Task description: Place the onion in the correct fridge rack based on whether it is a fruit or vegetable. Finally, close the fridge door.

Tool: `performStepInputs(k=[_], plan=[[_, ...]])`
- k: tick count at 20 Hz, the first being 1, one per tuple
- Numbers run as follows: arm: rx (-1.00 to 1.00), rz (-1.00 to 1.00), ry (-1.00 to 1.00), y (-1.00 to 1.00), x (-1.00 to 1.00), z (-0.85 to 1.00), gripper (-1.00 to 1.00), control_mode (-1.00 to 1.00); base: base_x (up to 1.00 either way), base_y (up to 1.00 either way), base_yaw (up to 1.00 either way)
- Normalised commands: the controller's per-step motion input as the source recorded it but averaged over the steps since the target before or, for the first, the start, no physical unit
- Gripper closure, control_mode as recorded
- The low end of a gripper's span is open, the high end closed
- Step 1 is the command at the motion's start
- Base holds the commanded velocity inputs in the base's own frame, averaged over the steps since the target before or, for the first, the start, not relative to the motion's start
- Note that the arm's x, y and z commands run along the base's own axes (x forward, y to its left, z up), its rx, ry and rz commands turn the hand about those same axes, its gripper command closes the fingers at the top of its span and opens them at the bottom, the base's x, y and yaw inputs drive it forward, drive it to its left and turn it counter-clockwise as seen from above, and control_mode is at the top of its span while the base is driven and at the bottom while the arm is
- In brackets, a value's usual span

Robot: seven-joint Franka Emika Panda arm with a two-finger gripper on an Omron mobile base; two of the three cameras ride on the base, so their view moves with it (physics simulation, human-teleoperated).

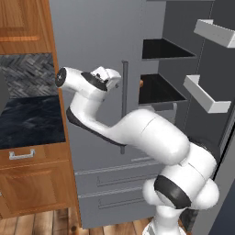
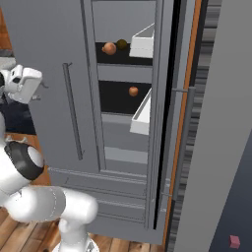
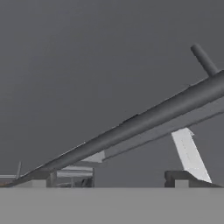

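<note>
I am watching the gripper point(image 3: 107, 179) through the hand view, where its two dark fingertips point(image 3: 43, 177) are standing well apart with nothing between them, so the jaws are spread and empty. Just beyond them a long grey bar handle point(image 3: 144, 120) is running slantwise across a flat grey door panel. In the left base view the hand point(image 1: 106, 75) is hanging close to that closed grey door point(image 1: 92, 50), just left of the vertical handle point(image 1: 124, 87), with the white arm point(image 1: 137, 131) bending back toward the base. In the right base view the hand point(image 2: 24, 83) is sitting at the left edge, beside the same handle point(image 2: 73, 113). The onion point(image 2: 110, 48) is resting on the upper fridge rack point(image 2: 115, 59) inside the open compartment, beside a dark olive-yellow round item point(image 2: 121, 44). A smaller orange-red ball point(image 2: 133, 91) is lying on the black shelf below point(image 2: 115, 101). The open fridge door point(image 1: 218, 50) is standing out to the right, carrying white bins point(image 1: 206, 94), and I am seeing its own bar handle point(image 2: 183, 138) edge-on in the right base view. Brown wooden cabinets point(image 1: 32, 183) are flanking the fridge on the left.
</note>
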Motion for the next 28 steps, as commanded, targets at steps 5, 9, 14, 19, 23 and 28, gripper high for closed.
performStepInputs(k=[5,9,14,19,23,28], plan=[[0.34,-0.08,-0.38,-0.6,-1.0,-0.03,-1.0,-1.0,0.0,0.0,0.0],[0.43,-0.19,-0.28,-0.74,-1.0,0.0,-1.0,-1.0,0.0,0.0,0.0],[0.42,-0.2,-0.22,-0.96,-1.0,0.0,-1.0,-1.0,0.0,0.0,0.0],[0.41,-0.21,-0.19,-1.0,-0.99,0.0,-1.0,-1.0,0.0,0.0,0.0],[0.39,-0.22,-0.15,-1.0,-0.83,0.0,-1.0,-1.0,0.0,0.0,0.0],[0.37,-0.16,-0.19,-1.0,-0.79,0.0,-1.0,-1.0,0.0,0.0,0.0]])
